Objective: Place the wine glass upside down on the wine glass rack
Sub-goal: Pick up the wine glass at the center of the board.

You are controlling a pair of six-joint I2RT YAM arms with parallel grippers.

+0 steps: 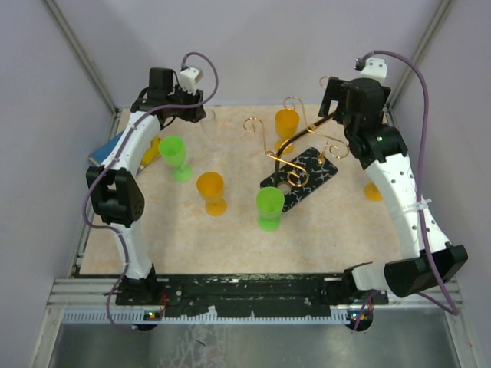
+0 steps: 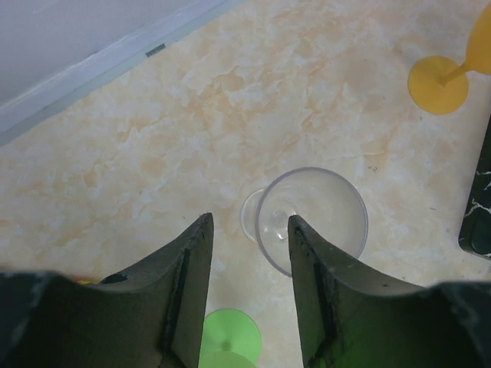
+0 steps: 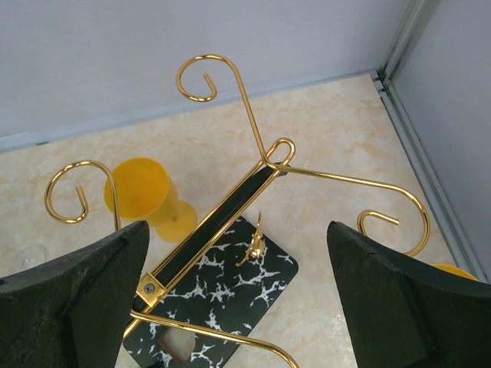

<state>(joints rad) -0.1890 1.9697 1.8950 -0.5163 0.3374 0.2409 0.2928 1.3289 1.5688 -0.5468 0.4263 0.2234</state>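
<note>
A clear wine glass (image 2: 322, 207) stands upright on the table at the back left; it shows only faintly in the top view (image 1: 207, 117). My left gripper (image 2: 249, 218) hangs above it, open and empty, and its right finger (image 2: 322, 284) overlaps the glass's near rim in the view. The wine glass rack (image 1: 295, 132) has gold scroll-ended wire arms (image 3: 268, 157) on a black white-marbled base (image 3: 230, 287), and stands right of centre. My right gripper (image 3: 238, 230) is wide open and empty above the rack, near its back right side (image 1: 331, 96).
Several coloured glasses stand around: green ones (image 1: 175, 156) (image 1: 269, 208), orange ones (image 1: 211, 192) (image 1: 285, 124), another orange one behind the rack. An orange foot (image 1: 374, 192) shows by the right arm. A blue object (image 1: 107, 146) lies at the left edge. Walls enclose the back and sides.
</note>
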